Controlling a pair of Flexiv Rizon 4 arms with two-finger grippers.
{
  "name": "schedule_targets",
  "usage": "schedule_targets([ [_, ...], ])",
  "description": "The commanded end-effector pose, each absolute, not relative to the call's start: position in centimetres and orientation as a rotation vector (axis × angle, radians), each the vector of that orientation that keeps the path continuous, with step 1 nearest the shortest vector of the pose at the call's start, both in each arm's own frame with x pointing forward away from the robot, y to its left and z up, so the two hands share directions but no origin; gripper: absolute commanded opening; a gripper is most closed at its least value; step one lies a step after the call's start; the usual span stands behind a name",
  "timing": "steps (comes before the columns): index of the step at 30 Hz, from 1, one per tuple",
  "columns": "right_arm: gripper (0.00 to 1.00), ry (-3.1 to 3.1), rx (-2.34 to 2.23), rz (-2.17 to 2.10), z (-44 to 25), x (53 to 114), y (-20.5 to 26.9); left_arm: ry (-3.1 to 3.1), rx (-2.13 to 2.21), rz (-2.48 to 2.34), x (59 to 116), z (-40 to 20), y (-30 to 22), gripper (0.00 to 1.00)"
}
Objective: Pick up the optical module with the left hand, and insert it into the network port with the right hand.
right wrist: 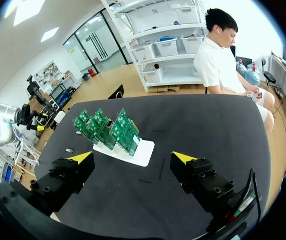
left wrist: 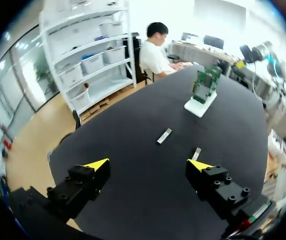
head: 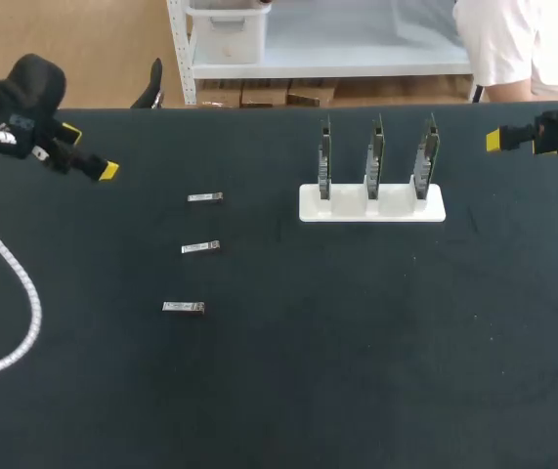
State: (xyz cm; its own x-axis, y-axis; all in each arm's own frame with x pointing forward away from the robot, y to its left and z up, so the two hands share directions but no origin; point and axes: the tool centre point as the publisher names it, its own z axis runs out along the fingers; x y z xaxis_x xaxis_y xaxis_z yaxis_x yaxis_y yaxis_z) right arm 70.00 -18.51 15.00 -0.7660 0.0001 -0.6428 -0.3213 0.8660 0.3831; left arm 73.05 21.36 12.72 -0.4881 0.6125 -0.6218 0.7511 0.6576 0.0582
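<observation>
Opening step, nothing lifted yet: the left gripper (left wrist: pixel 148 165) hangs spread and empty, three optical modules (head: pixel 200 247) lying untouched on the tabletop (head: pixel 357 342) ahead of it. Next it must drop over one module and pinch its narrow sides. The right gripper (right wrist: pixel 132 158), likewise spread and empty, faces three upright boards (right wrist: pixel 120 131) in one white holder (head: pixel 437 210).

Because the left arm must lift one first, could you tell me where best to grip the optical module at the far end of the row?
I'd grip the far optical module across its long sides, near mid-length, with the open left gripper descending from above. It lies flat on the table, a slim bar running left-right, with nothing close beside it.
</observation>
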Motion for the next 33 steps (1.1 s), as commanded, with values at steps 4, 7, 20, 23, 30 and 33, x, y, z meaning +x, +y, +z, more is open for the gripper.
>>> schedule_targets([
  [4,1.00,2.374,-0.231,0.636,15.0,70.0,-18.5,2.165,1.428,-0.224,75.0,13.4,20.2,1.00],
  [7,1.00,2.374,-0.231,0.636,15.0,70.0,-18.5,2.165,1.428,-0.224,75.0,13.4,20.2,1.00],
  [20,1.00,2.374,-0.231,0.636,15.0,70.0,-18.5,2.213,1.396,-0.139,74.0,12.3,20.7,1.00],
  [23,1.00,2.374,-0.231,0.636,15.0,70.0,-18.5,2.146,1.501,-0.007,74.0,12.3,20.3,1.00],
  [30,1.00,2.374,-0.231,0.636,15.0,70.0,-18.5,1.917,1.721,0.082,73.7,12.0,17.3,1.00],
  [33,1.00,2.374,-0.231,0.636,15.0,70.0,-18.5,1.913,1.795,0.138,73.8,11.1,16.4,1.00],
])
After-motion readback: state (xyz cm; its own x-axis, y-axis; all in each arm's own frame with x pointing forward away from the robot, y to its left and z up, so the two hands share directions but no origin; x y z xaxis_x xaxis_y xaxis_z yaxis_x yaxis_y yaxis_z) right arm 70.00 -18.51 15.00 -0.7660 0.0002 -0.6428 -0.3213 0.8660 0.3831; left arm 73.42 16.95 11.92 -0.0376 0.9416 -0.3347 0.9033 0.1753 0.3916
